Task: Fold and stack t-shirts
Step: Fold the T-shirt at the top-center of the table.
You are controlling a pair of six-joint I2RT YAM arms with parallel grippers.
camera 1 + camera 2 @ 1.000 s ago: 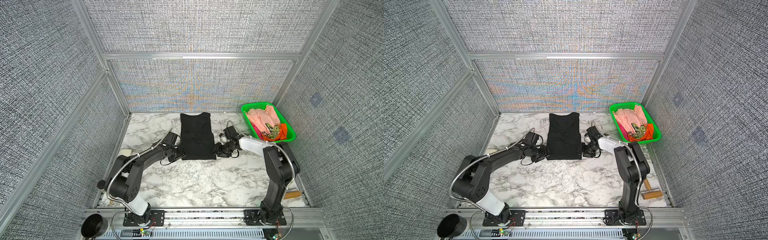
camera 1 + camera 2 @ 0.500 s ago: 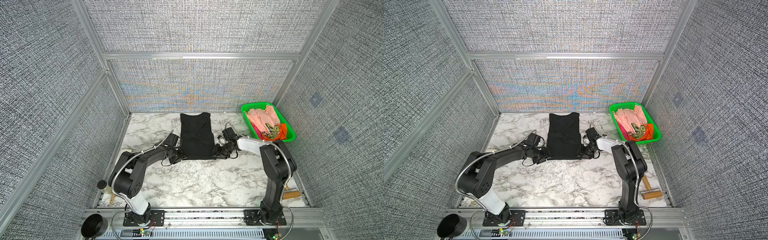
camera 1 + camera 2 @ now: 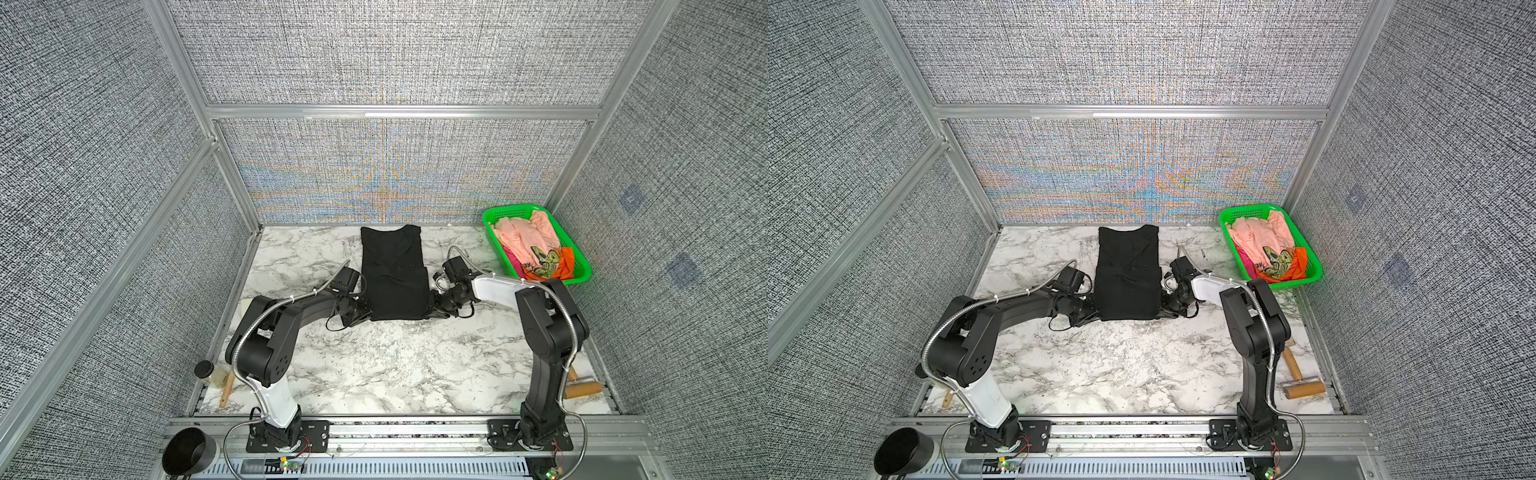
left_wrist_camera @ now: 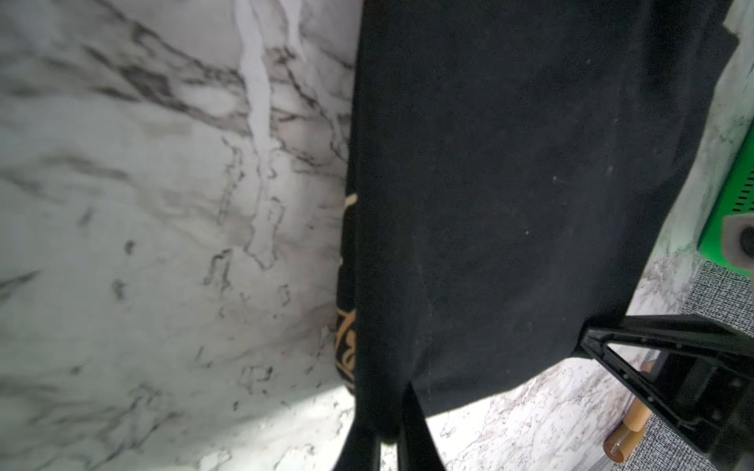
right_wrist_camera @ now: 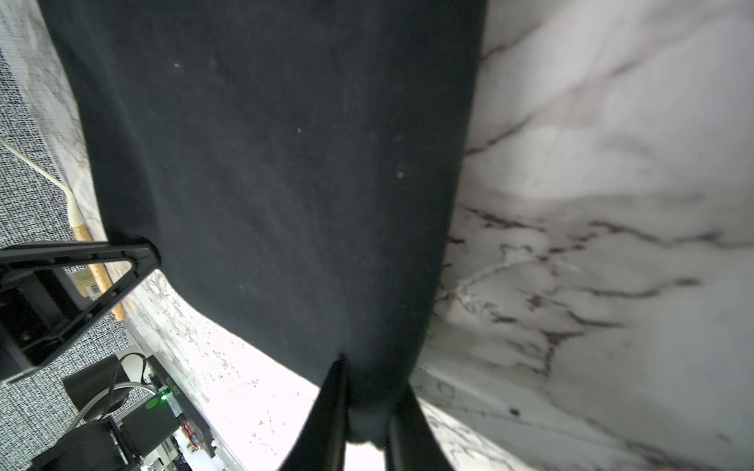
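The marble table (image 3: 395,365) carries a black t-shirt (image 3: 395,274) lying flat from the centre toward 12 o'clock, sleeves already tucked in, collar at the far edge. At about 2 o'clock the green basket (image 3: 515,207) holds the peach-pink tee (image 3: 523,239) and orange tee (image 3: 567,266), waiting. The left gripper (image 4: 387,440) is clenched on the hem corner at the shirt's 7 o'clock, and the right gripper (image 5: 367,428) pinches the corner at 5 o'clock. This looks like the start of the hem-to-collar fold; next, both arms should lift together and carry the hem toward 12 o'clock. A second ago both grippers stood open beside the shirt's edges; now they have closed in.
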